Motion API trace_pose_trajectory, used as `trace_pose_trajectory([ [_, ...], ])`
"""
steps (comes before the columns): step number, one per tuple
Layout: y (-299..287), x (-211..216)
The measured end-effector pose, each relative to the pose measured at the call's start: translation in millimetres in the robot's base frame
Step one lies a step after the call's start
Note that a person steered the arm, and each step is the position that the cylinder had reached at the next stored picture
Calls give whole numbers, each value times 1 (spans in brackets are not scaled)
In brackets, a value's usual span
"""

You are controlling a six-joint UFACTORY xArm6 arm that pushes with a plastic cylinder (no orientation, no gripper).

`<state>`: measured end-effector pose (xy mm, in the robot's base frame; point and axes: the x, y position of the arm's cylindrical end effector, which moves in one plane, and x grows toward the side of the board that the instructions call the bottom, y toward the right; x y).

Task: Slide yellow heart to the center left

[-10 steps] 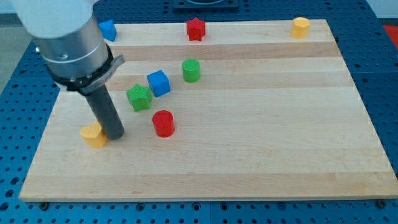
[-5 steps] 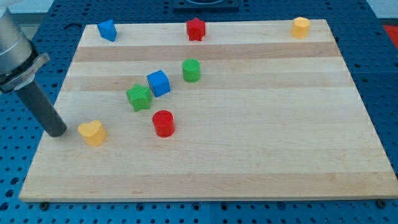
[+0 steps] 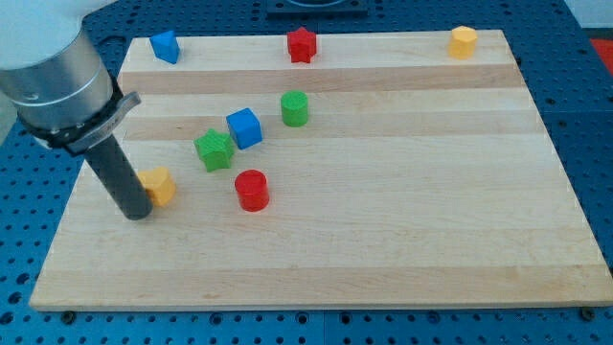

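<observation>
The yellow heart [image 3: 159, 185] lies near the board's left edge, about mid-height, partly hidden by my rod. My tip [image 3: 135, 214] rests on the board just below and left of the heart, touching or nearly touching it. A green star [image 3: 215, 149] and a red cylinder [image 3: 253, 190] lie to the heart's right.
A blue cube [image 3: 244, 127] and a green cylinder [image 3: 295, 108] sit near the middle. A blue block [image 3: 166, 46], a red star [image 3: 302, 44] and a yellow block [image 3: 464, 41] lie along the top edge of the wooden board [image 3: 402, 211].
My rod swung to near the board's left edge and came back to the heart's lower left. The heart has moved up and slightly right.
</observation>
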<state>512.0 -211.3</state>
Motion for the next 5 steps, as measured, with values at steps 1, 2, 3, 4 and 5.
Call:
trace_pose_trajectory([
  [1, 26, 4],
  [2, 57, 3],
  [3, 48, -9],
  [4, -2, -20],
  [5, -28, -51],
])
